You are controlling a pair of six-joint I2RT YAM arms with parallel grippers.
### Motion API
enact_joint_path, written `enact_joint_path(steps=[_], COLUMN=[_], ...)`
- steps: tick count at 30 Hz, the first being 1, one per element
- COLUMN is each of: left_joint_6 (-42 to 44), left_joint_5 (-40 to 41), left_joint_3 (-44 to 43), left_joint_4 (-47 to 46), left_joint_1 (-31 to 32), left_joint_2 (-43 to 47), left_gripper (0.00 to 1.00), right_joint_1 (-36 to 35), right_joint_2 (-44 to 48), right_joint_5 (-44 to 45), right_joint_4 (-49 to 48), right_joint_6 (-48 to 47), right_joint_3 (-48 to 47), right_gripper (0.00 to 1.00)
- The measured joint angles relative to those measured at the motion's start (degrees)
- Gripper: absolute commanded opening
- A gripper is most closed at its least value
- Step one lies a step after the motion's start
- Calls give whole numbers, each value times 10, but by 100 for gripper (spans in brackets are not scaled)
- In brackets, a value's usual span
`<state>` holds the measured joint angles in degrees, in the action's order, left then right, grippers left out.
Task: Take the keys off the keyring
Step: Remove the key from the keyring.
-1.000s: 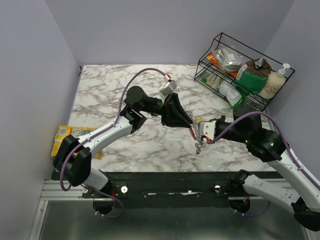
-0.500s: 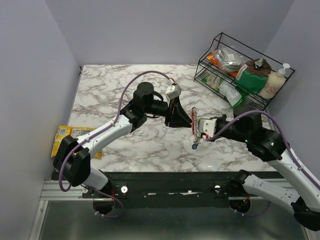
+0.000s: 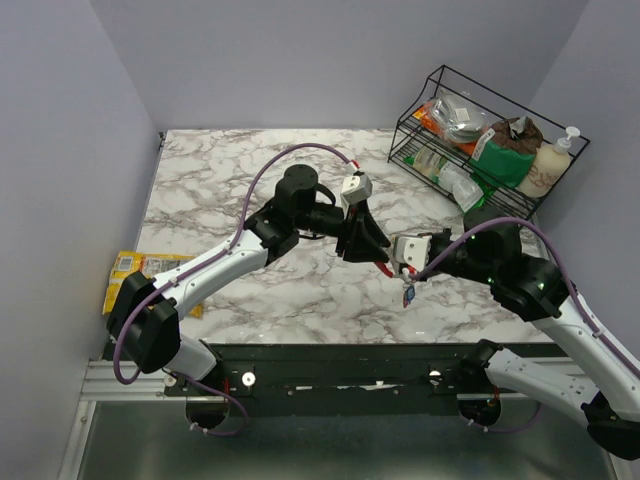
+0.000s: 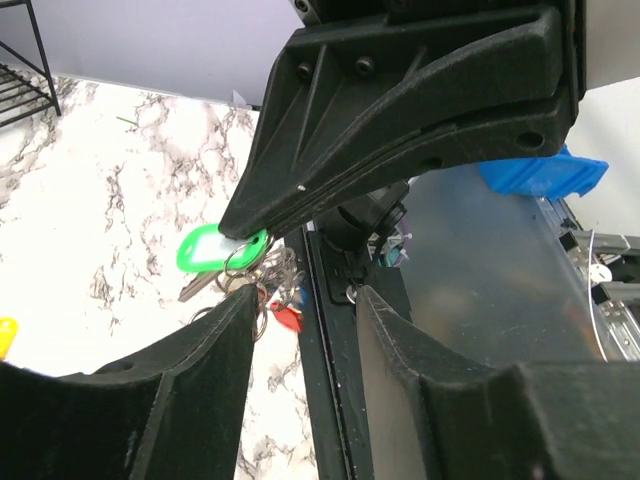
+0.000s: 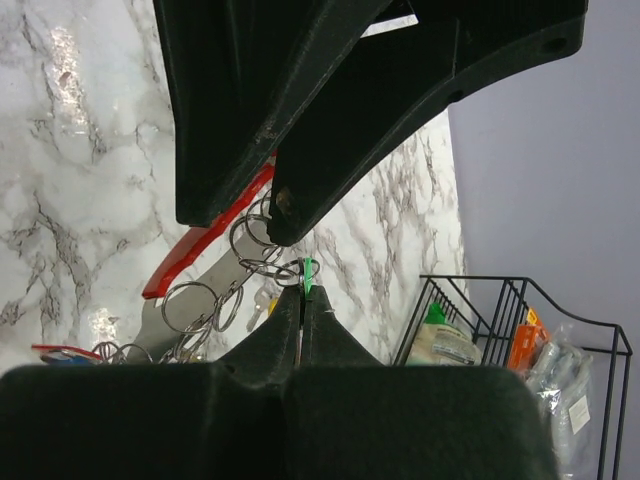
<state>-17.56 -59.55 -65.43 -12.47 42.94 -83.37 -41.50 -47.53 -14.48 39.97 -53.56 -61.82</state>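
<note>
Right wrist: right jaws clamp green key [image 5: 308,273]; left jaws parted beside keyring [image 5: 205,240].

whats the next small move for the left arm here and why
Probably close the left gripper on the red keyring. Its jaws stand open with the keyring seemingly lying across the gap, ungripped, while the right gripper is shut on the green key. Holding the keyring should let the right arm work that key off.
</note>
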Motion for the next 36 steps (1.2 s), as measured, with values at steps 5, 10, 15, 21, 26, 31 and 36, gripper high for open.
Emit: enact_joint_path(steps=[5,10,15,21,26,31,36], left_joint_6=[33,80,111,135,148,152,159], left_joint_5=[22,53,89,122,146,157,163], left_joint_3=[-14,-31,-36,-36,-46,-53,-63], left_joint_4=[37,88,116,138,149,156,161], left_joint_1=[13,29,33,35,37,37,37], left_joint_2=[0,-1,-1,-1,-1,-1,-1], left_gripper=[58,58,58,58,58,59,57], right_joint_1=[0,4,8,14,19,22,22], right_joint_2=[-5,-9,-12,-13,-13,-16,-16], right_joint_5=[3,5,7,5,-1,-2,-5], right_joint_4=[-1,-1,0,0,1,1,1], right_joint_6=[6,17,29,49,61,67,71], right_joint_3=[0,0,-4,-23,-28,-28,-28], right_gripper=[1,1,1,1,1,1,1])
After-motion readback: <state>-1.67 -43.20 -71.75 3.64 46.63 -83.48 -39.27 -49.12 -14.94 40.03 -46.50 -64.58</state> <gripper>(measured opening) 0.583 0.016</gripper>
